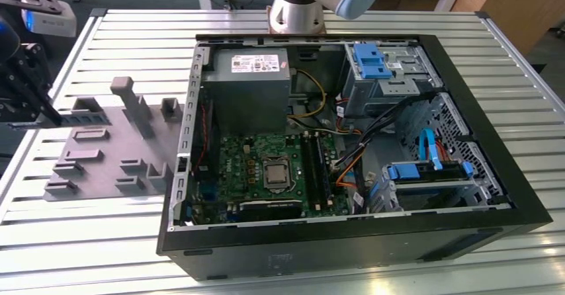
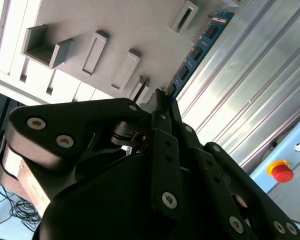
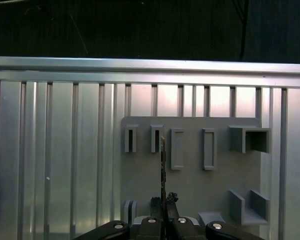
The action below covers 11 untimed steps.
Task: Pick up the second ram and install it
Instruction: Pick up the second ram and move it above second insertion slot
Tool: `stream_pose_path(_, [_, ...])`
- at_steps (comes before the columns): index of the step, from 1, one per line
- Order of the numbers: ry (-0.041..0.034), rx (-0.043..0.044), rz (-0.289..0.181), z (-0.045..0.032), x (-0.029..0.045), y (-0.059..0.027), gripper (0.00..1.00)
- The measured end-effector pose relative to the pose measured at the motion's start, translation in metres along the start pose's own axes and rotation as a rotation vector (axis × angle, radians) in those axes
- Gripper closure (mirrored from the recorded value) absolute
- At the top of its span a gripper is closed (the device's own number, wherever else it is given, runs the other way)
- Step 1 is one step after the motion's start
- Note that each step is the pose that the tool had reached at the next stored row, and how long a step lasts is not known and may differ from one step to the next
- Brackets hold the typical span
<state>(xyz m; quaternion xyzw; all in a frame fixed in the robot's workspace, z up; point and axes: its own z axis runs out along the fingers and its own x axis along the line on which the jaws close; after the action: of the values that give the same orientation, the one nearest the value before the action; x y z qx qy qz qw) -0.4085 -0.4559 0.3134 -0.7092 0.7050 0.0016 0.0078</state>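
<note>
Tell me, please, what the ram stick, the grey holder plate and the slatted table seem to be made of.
Second ram: rigid circuit board, blue lacquered face, dark chips. Holder plate: matte grey plastic, probably printed. Table: ribbed bare metal, likely aluminium, with sheen.

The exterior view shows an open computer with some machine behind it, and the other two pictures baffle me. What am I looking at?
The pale column at the top of the exterior view is a robot arm. The two wrist views come from cameras riding on the gripper at the left edge of that view, looking along its black fingers. The fingers are closed on a thin blue memory stick, beside a grey holder board with slots for parts. The stick has been lifted clear of the board. The board and the open computer case both sit on a ribbed metal table.
</note>
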Motion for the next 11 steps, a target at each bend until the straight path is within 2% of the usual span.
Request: stream_pose_path(11, [0.0000, 0.0000, 0.000, -0.0109, -0.0002, -0.0001, 0.86])
